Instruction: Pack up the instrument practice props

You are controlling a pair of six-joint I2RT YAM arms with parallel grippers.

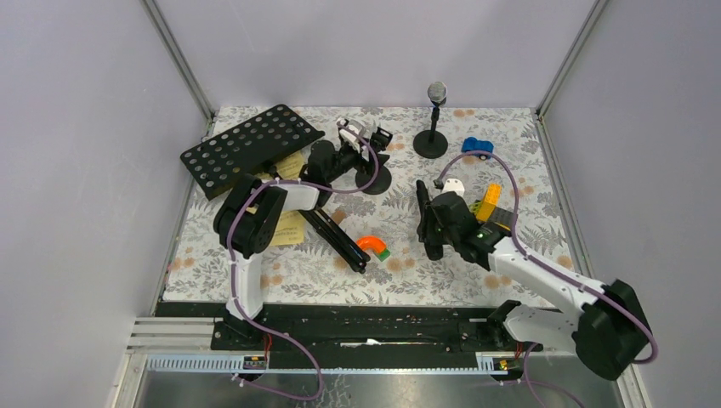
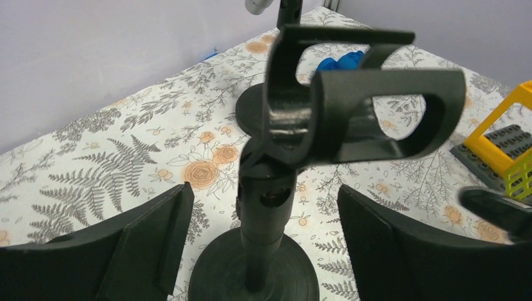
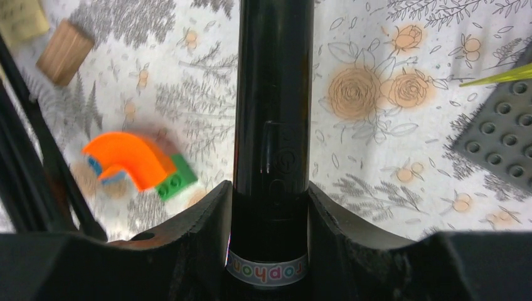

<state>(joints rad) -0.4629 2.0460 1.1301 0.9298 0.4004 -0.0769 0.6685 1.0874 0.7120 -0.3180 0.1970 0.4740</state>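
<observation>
My left gripper stands open around a short black mic holder, with a gap on each side of its stem; the holder's round base rests on the table. The right gripper is shut on the black microphone, above the table's middle right. A silver microphone sits upright in the other holder at the back. The black perforated music rack lies at the back left, its legs stretched toward the front. Yellow sheet-music pages lie beside the left arm.
A small blue toy car stands at the back right. An orange curved block with a green brick lies mid-table. A yellow and dark grey brick frame sits beside the right gripper. A wooden block lies near the rack's legs.
</observation>
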